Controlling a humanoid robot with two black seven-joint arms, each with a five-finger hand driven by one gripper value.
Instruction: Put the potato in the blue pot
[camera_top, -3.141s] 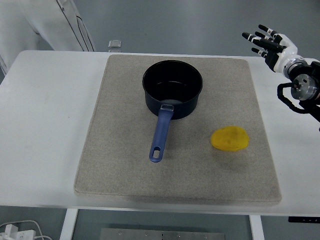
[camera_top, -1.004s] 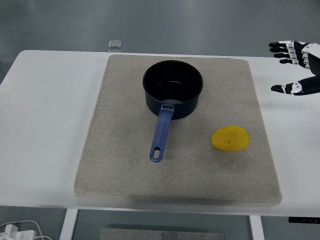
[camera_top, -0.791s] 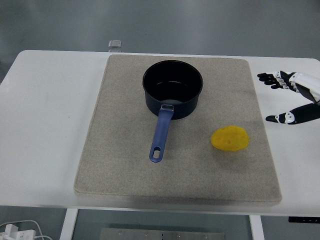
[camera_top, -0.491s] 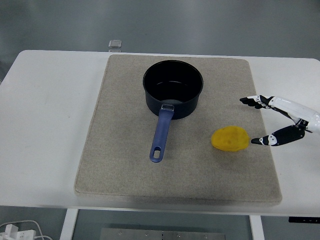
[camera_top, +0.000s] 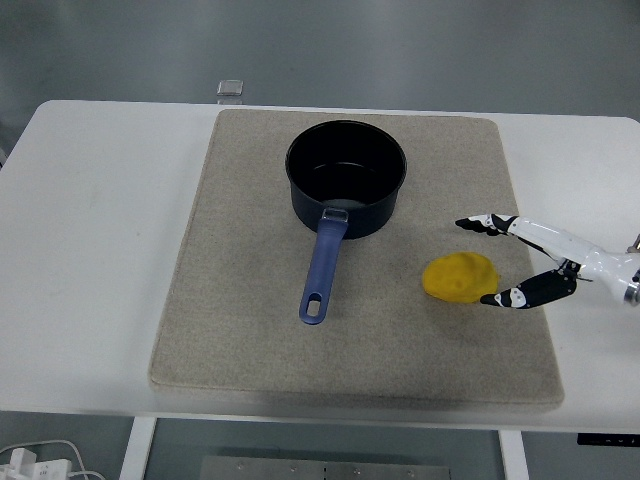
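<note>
The yellow potato (camera_top: 459, 277) lies on the grey mat (camera_top: 240, 300), right of centre. The dark blue pot (camera_top: 346, 178) stands upright at the mat's back centre, empty, its blue handle (camera_top: 322, 268) pointing toward the near edge. My right hand (camera_top: 500, 262) reaches in low from the right edge, open. Its fingers (camera_top: 484, 222) are spread behind the potato and its thumb (camera_top: 518, 295) tip is at the potato's front right edge. The left arm is out of view.
The mat covers most of the white table (camera_top: 90, 240). A small clear object (camera_top: 230, 88) sits at the table's far edge, behind the mat.
My right hand has come down from the upper right and moved left toward the potato, staying open. The potato and pot have not moved.
</note>
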